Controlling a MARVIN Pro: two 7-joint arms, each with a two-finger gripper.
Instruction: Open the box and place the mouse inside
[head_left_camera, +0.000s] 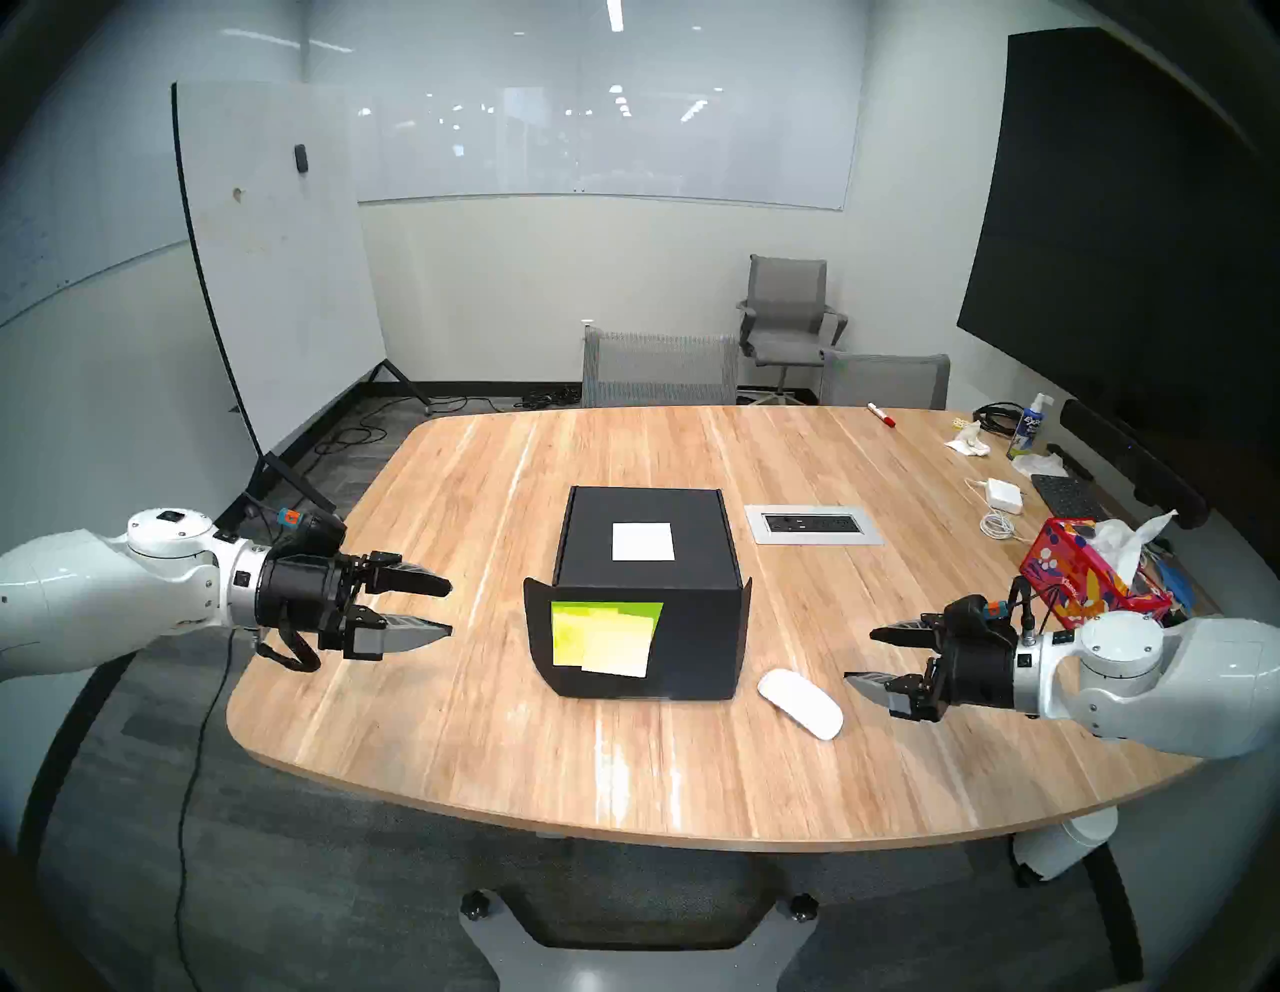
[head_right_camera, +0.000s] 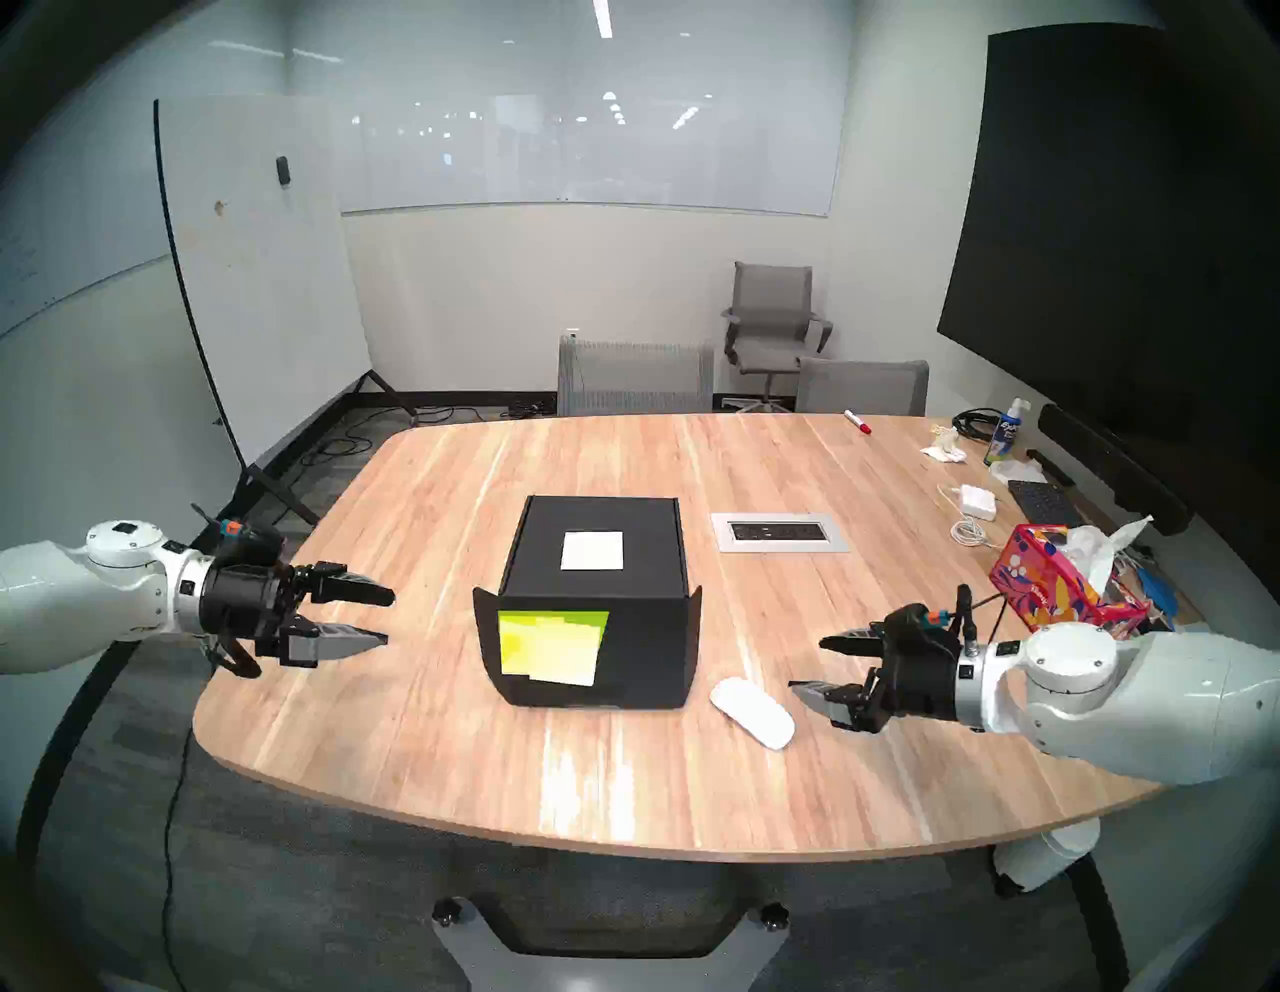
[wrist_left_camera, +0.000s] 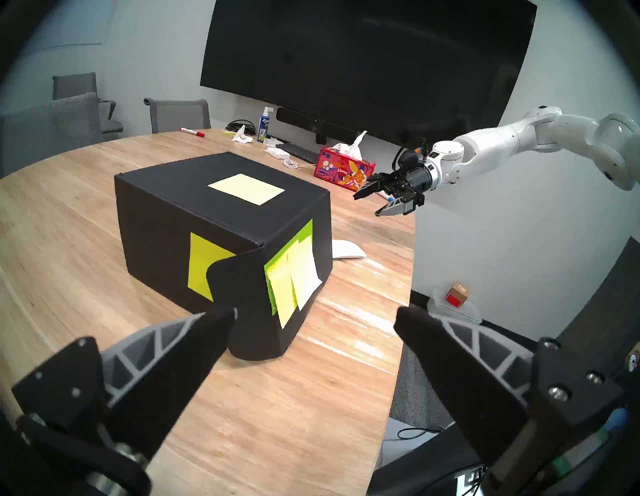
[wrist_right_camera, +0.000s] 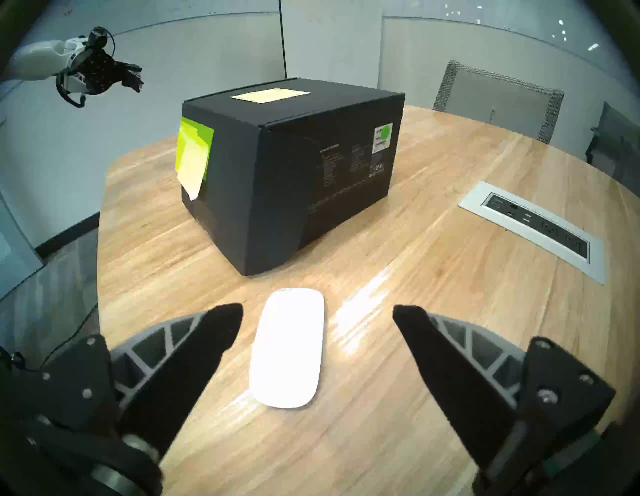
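The black box (head_left_camera: 692, 547) stands shut in the middle of the wooden table (head_left_camera: 485, 748), its front flap folded down and carrying yellow-green sticky notes (head_left_camera: 602, 637), a white label (head_left_camera: 643, 542) on its lid. Just right of its front corner lies the white mouse (head_left_camera: 800, 703). My right gripper (head_left_camera: 859, 657) hovers open a little right of the mouse, which shows between its fingers (wrist_right_camera: 221, 332) in the right wrist view as the mouse (wrist_right_camera: 287, 350). My left gripper (head_left_camera: 450, 609) hangs open left of the box (wrist_left_camera: 221, 221), apart from it.
A red patterned tissue box (head_left_camera: 1080, 575), a white power adapter (head_left_camera: 1004, 495) with cable, a keyboard (head_left_camera: 1067, 495), a spray bottle (head_left_camera: 1028, 426) and a red marker (head_left_camera: 881, 414) crowd the table's right and far side. A grey socket panel (head_left_camera: 814, 524) is set into the table right of the box. Chairs stand beyond.
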